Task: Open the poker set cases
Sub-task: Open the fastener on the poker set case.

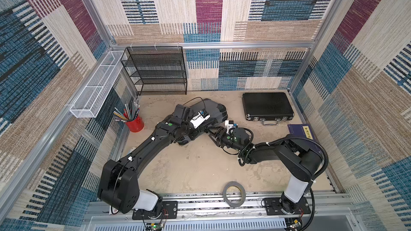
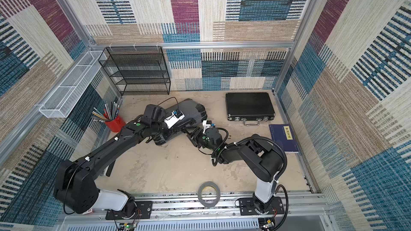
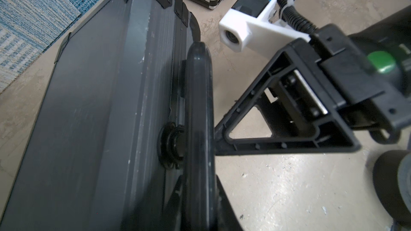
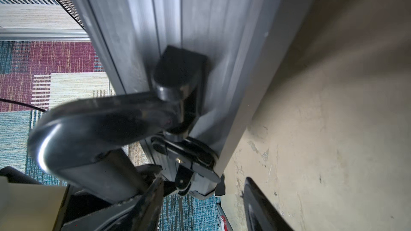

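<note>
The grey poker set case [image 1: 211,111] [image 2: 191,110] with black corners lies mid-table, partly under my left arm. In the left wrist view my left gripper [image 3: 199,187] is shut on its black handle [image 3: 200,107]. My right gripper [image 1: 212,132] [image 2: 191,132] stands open at the case's handle edge; in the right wrist view the jaws [image 4: 203,185] are apart, near a black latch [image 4: 189,158] at the case's corner and touching nothing. The slimmer black case [image 1: 266,107] [image 2: 249,105] with silver latches lies shut at the back right.
A dark blue book [image 1: 300,131] [image 2: 283,138] lies by the right wall. A tape roll [image 1: 234,193] sits at the front edge. A red cup of pencils [image 1: 134,124] stands at the left. A black mesh shelf [image 1: 155,72] and a white wire basket [image 1: 97,83] are at the back left.
</note>
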You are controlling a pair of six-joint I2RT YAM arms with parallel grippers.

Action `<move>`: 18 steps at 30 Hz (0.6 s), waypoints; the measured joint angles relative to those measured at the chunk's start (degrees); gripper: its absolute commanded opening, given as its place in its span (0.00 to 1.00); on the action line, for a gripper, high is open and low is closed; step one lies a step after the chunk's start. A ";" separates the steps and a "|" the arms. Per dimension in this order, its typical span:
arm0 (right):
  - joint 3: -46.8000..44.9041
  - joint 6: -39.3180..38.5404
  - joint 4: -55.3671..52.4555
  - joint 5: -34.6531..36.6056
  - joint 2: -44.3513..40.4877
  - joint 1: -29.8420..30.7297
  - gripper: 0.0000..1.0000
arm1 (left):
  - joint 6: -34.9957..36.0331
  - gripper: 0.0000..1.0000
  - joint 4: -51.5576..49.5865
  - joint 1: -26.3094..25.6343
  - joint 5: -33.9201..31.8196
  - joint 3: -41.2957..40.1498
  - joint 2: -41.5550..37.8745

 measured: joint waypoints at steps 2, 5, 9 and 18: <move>0.59 -0.02 0.04 0.02 0.00 0.00 0.58 | -0.26 0.00 0.02 0.00 0.37 0.00 0.00; 1.25 -0.02 0.00 0.11 0.13 0.11 0.57 | -0.94 0.00 0.11 0.00 0.94 0.00 0.00; 1.92 -0.02 -0.22 0.39 0.70 0.15 0.53 | -1.64 0.00 0.46 -0.07 1.62 -0.02 0.02; 2.71 0.22 -3.04 0.44 0.68 0.22 0.39 | -2.73 0.00 1.20 -0.09 2.05 -0.07 0.55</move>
